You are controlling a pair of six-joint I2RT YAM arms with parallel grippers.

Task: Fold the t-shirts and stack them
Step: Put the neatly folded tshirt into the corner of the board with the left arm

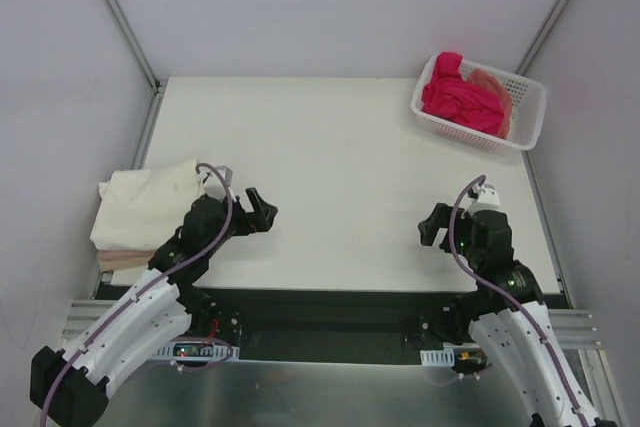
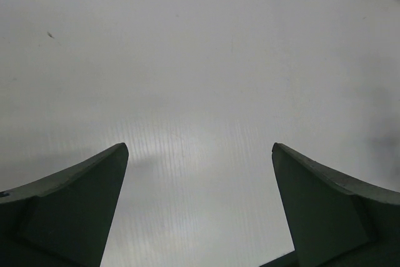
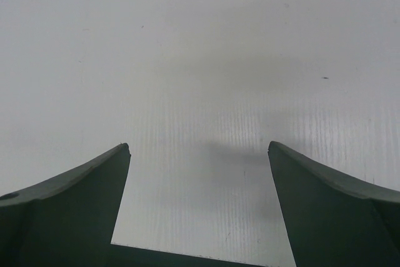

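Observation:
A folded cream-white t-shirt (image 1: pixel 145 204) lies at the table's left edge, on top of a dusty pink folded one (image 1: pixel 118 260) whose edge shows beneath it. A bright magenta t-shirt (image 1: pixel 460 97) and a peach one (image 1: pixel 494 83) lie crumpled in the white basket (image 1: pixel 528 107) at the far right. My left gripper (image 1: pixel 262 214) is open and empty, just right of the stack. My right gripper (image 1: pixel 432 224) is open and empty at the near right. Both wrist views, left (image 2: pixel 200 149) and right (image 3: pixel 199 148), show only bare table between the open fingers.
The white table (image 1: pixel 340 167) has metal frame rails along its left and right sides. The basket stands at the far right corner. The arm bases sit at the near edge.

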